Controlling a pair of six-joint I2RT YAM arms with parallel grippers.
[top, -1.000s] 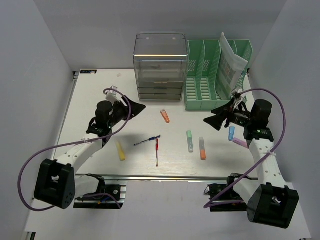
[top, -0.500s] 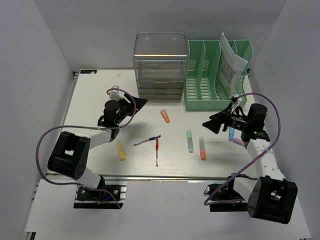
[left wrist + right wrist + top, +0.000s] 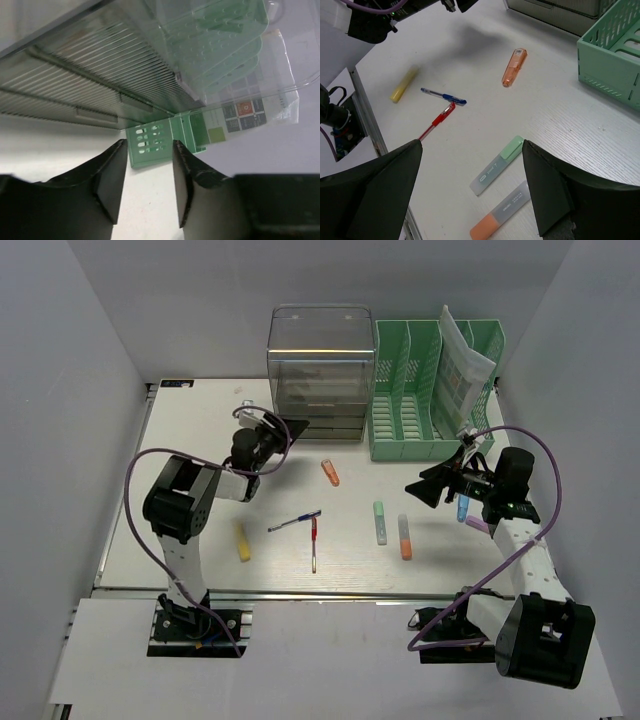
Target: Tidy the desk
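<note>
- Plain grey walls close in the off-white bench (image 3: 350,565) on three sides; it fills the middle of the overhead view, with a metal rail along its near edge.
- At the far edge stand a clear drawer unit (image 3: 320,370) and, touching its right side, a green file rack (image 3: 410,390) with a printed sheet (image 3: 462,365) leaning in one of the right-hand slots.
- Loose on the bench, from left to right: a yellow highlighter (image 3: 241,541), a blue pen (image 3: 294,522) and a red pen (image 3: 313,542) whose tips almost meet, a green highlighter (image 3: 379,523) and an orange-and-grey highlighter (image 3: 405,537) lying side by side.
- A small orange highlighter (image 3: 331,473) lies apart from these, nearer the drawers.
- A blue highlighter (image 3: 463,506) and a purple one (image 3: 480,526) lie by the right arm (image 3: 515,500), partly hidden by it.
- The left arm (image 3: 180,500) reaches to the foot of the drawer unit. Its jaws are close before the lowest drawers, set at a narrow gap with nothing between them; in the wrist view, the rack shows through that gap.
- The right arm hovers over the right half of the bench. Its jaws are spread wide and empty, pointing left, with the pens and highlighters in view below them.
</note>
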